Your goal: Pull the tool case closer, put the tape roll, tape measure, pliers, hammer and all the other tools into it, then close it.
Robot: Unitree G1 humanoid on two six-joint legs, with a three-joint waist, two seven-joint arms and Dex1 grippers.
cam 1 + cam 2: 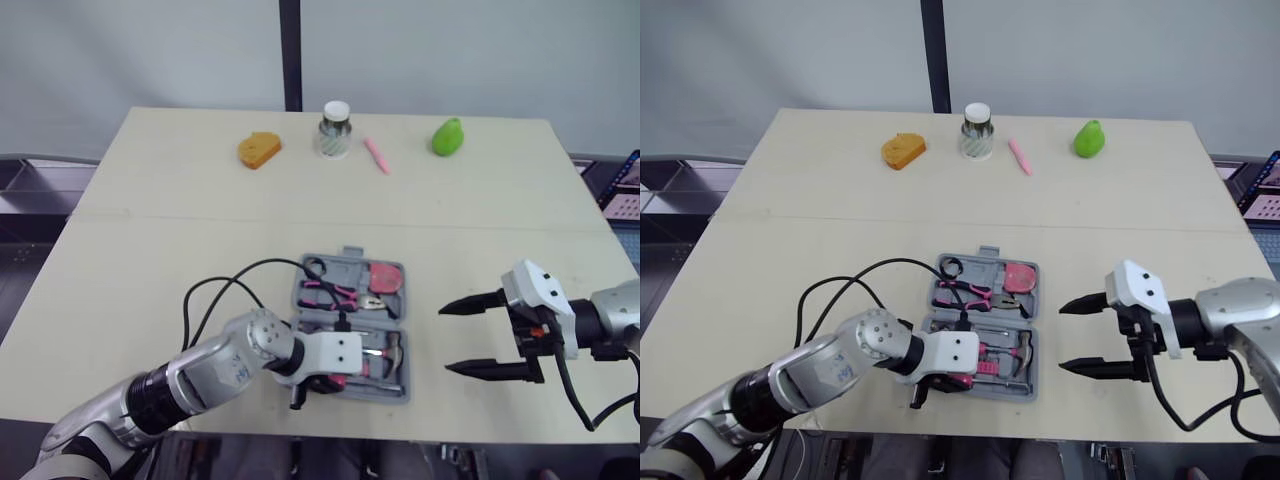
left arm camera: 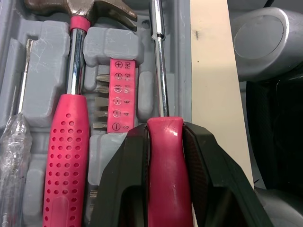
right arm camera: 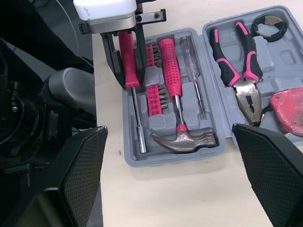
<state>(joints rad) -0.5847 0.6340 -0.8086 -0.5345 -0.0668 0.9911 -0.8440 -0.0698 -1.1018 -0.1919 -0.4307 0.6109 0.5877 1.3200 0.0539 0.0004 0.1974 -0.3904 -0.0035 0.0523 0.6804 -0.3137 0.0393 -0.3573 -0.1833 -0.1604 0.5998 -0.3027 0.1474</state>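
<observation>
Left gripper (image 2: pixel 164 130) clamps the pink-handled screwdriver (image 2: pixel 163 165) in the tool case (image 3: pixel 135 160), hammer (image 2: pixel 66 156) just beside it. Right gripper (image 1: pixel 445 340) gapes wide, empty; its wrist view adds pliers (image 3: pixel 246 87).

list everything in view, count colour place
table: 1, beige, under everything
tool case: 1, grey, near edge
hammer: 1, pink, inside
screwdriver: 1, pink, inside
bit holder: 2, pink, inside
tester: 1, clear, inside
pliers: 1, pink-black, inside
tape roll: 1, black, inside
tape measure: 1, pink, inside
jar: 1, white-lidded, far edge
lump: 1, orange, far edge
stick: 1, pink, far edge
fruit: 1, green, far edge
left gripper: 1, black, shut on screwdriver
right gripper: 1, black, open beside case
</observation>
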